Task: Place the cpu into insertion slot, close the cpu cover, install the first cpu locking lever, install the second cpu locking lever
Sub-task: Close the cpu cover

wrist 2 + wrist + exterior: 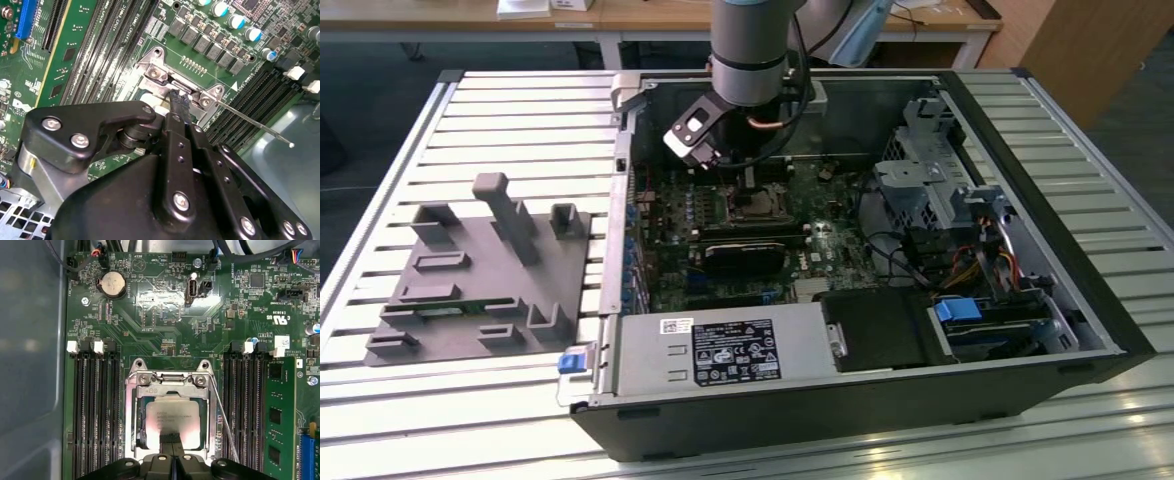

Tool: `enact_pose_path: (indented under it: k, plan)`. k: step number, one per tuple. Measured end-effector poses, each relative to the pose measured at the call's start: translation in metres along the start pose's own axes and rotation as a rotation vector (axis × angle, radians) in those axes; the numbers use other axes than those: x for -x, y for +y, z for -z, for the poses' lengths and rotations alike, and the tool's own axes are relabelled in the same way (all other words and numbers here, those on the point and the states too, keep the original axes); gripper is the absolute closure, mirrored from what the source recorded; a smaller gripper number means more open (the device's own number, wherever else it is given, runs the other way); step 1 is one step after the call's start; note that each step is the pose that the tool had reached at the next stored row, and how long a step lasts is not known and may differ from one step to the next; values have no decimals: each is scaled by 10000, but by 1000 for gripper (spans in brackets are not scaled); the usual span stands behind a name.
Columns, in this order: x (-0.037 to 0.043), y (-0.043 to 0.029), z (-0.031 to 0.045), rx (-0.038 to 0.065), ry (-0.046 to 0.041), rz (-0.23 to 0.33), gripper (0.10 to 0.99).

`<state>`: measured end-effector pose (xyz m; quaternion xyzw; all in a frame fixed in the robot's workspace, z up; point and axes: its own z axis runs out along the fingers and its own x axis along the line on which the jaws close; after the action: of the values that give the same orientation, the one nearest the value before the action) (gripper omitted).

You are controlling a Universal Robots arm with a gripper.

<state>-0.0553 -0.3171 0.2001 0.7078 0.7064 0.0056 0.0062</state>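
Cpu (175, 416) sits in the insertion slot (131, 405) under the lowered cpu cover (172, 390); the gripper (172, 439), fingers pressed together and holding nothing, hovers over the cpu's edge, near a jutting locking lever (223, 422).

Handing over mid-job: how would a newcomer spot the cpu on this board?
In the first wrist view, find the green motherboard, then its two banks of long black memory slots. Between them sits a silver frame; the cpu is the pale, smooth metal square inside it.

Printed label (734, 352) (black, white), power supply (654, 350)
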Motion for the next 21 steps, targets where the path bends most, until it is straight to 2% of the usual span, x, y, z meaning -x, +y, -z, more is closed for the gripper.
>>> enact_pose_path:
  k: [8,11,14,21]
  plan:
    - [-1,21,-15,4,28,-1,980]
    - [-4,24,7,15,46,-2,980]
    - [-1,23,62,4,33,-1,980]
    - [-1,60,66,-6,30,-1,980]
